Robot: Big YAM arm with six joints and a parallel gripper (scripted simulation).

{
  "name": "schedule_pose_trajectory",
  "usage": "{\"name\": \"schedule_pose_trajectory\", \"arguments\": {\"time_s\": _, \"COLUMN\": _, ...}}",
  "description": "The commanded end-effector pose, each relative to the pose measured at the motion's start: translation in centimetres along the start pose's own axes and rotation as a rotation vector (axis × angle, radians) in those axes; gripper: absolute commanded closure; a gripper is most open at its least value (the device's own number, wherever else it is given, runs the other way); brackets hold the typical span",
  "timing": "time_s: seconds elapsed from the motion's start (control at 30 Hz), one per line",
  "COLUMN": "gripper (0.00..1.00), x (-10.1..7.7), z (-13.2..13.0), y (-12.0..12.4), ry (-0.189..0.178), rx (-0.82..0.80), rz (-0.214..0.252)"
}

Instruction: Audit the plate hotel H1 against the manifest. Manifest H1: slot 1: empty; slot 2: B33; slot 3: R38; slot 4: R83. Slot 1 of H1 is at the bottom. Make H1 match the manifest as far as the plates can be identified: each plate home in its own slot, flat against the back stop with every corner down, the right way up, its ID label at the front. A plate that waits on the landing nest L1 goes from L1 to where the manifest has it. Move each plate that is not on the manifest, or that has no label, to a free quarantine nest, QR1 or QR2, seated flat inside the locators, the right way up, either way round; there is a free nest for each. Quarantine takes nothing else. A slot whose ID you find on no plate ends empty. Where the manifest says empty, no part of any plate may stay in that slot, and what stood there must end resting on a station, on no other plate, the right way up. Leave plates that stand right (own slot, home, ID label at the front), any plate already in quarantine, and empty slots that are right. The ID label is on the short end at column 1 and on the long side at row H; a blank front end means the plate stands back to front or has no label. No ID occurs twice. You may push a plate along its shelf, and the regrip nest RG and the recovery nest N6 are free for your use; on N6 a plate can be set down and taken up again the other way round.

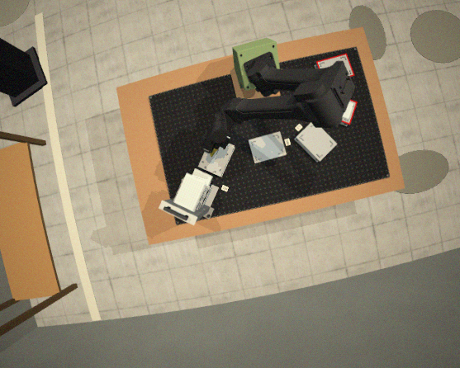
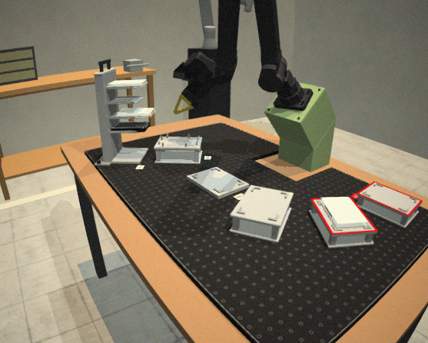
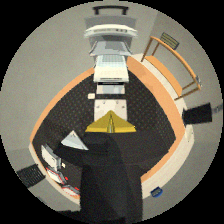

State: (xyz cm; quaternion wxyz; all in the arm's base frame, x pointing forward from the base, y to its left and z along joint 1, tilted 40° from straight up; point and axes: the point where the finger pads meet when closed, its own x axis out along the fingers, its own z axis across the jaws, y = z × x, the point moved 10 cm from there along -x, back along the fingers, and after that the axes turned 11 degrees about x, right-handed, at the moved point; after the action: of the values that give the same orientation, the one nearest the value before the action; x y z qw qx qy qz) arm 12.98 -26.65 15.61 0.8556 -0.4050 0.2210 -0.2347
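Observation:
The plate hotel H1 [image 2: 116,111] stands at the table's left corner; it also shows from above in the overhead view [image 1: 191,195] and in the wrist view [image 3: 111,45]. A white plate [image 2: 127,82] lies in its top slot. A pale plate [image 2: 134,112] lies lower down and juts out at the front. A dark plate [image 2: 129,126] lies in the bottom slot. No labels are readable. My gripper [image 2: 182,104] is shut and empty; its yellow fingers meet in the air above the landing nest L1 [image 2: 178,148], clear of the hotel. It also shows in the wrist view [image 3: 110,123].
A flat regrip nest [image 2: 217,181] and a raised grey nest [image 2: 263,211] sit mid-table. Two red-edged quarantine nests stand at the right: one [image 2: 344,215] holds a white plate, the other [image 2: 389,200] is bare. The green arm base [image 2: 304,127] stands behind.

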Motion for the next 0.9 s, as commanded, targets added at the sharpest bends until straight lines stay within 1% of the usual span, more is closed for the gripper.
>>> {"name": "schedule_pose_trajectory", "arguments": {"time_s": 0.0, "gripper": 1.00, "x": 0.2, "z": 0.0, "y": -0.5, "ry": -0.005, "rx": -0.014, "rz": -0.020}}
{"name": "schedule_pose_trajectory", "arguments": {"time_s": 0.27, "gripper": 1.00, "x": 0.2, "z": 0.0, "y": -0.5, "ry": -0.005, "rx": -0.014, "rz": -0.020}}
{"name": "schedule_pose_trajectory", "arguments": {"time_s": 0.3, "gripper": 1.00, "x": 0.3, "z": 0.2, "y": 0.1, "ry": -0.011, "rx": -0.013, "rz": -0.008}}
{"name": "schedule_pose_trajectory", "arguments": {"time_s": 0.37, "gripper": 1.00, "x": 0.7, "z": 0.3, "y": -0.6, "ry": -0.017, "rx": -0.020, "rz": -0.018}}
{"name": "schedule_pose_trajectory", "arguments": {"time_s": 0.4, "gripper": 1.00, "x": 0.9, "z": 0.2, "y": -0.7, "ry": -0.012, "rx": -0.011, "rz": -0.008}}
{"name": "schedule_pose_trajectory", "arguments": {"time_s": 0.43, "gripper": 1.00, "x": 1.0, "z": 0.2, "y": -0.7, "ry": -0.009, "rx": -0.007, "rz": -0.004}}
{"name": "schedule_pose_trajectory", "arguments": {"time_s": 0.5, "gripper": 1.00, "x": 1.0, "z": 0.4, "y": -1.0, "ry": -0.014, "rx": -0.012, "rz": -0.013}}
{"name": "schedule_pose_trajectory", "arguments": {"time_s": 0.63, "gripper": 1.00, "x": 1.1, "z": 0.4, "y": -1.1, "ry": -0.014, "rx": -0.011, "rz": -0.013}}
{"name": "schedule_pose_trajectory", "arguments": {"time_s": 0.67, "gripper": 1.00, "x": 1.1, "z": 0.4, "y": -1.4, "ry": -0.015, "rx": -0.015, "rz": -0.022}}
{"name": "schedule_pose_trajectory", "arguments": {"time_s": 0.73, "gripper": 1.00, "x": 1.2, "z": 0.4, "y": -1.2, "ry": -0.013, "rx": -0.008, "rz": -0.011}}
{"name": "schedule_pose_trajectory", "arguments": {"time_s": 0.87, "gripper": 1.00, "x": 1.4, "z": 0.4, "y": -1.4, "ry": -0.012, "rx": -0.004, "rz": -0.010}}
